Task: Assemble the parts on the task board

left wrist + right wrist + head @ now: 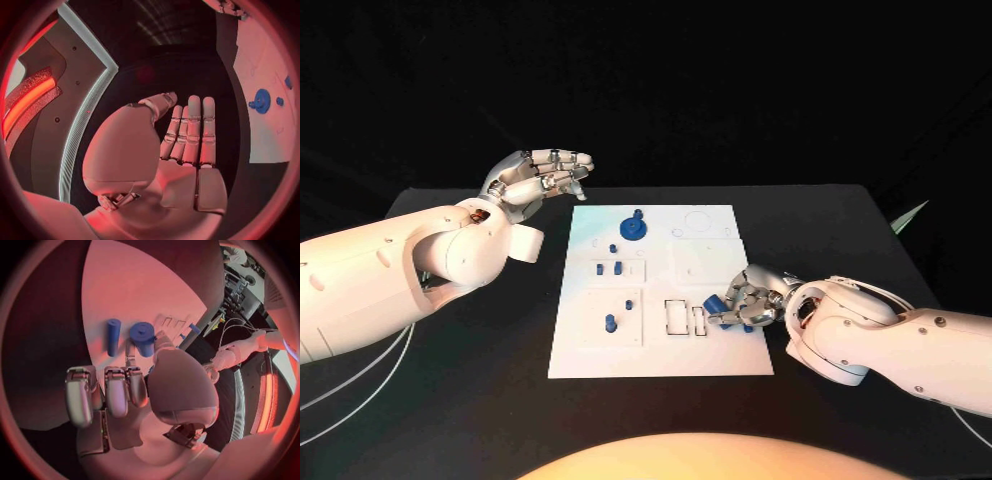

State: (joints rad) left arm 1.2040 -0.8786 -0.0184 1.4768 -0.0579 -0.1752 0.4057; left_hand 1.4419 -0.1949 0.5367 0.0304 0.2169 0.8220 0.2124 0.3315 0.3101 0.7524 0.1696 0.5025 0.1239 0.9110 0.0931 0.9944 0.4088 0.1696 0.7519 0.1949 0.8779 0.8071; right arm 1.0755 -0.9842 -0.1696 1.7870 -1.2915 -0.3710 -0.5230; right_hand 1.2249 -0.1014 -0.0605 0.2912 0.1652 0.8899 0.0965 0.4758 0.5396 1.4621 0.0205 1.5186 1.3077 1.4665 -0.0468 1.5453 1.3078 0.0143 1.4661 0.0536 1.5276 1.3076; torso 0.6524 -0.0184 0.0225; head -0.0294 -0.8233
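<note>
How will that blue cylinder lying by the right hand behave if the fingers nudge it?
The blue cylinder lies on its side on the task board, so it would probably roll. It looks like rigid plastic, likely light and stiff. Its smooth surface may slip from the right hand.

Matt white task board (661,350), smooth blue plastic parts (633,228)

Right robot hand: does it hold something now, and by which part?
It cannot be told. The right robot hand is at two blue parts on the task board; no grip shows plainly.
</note>
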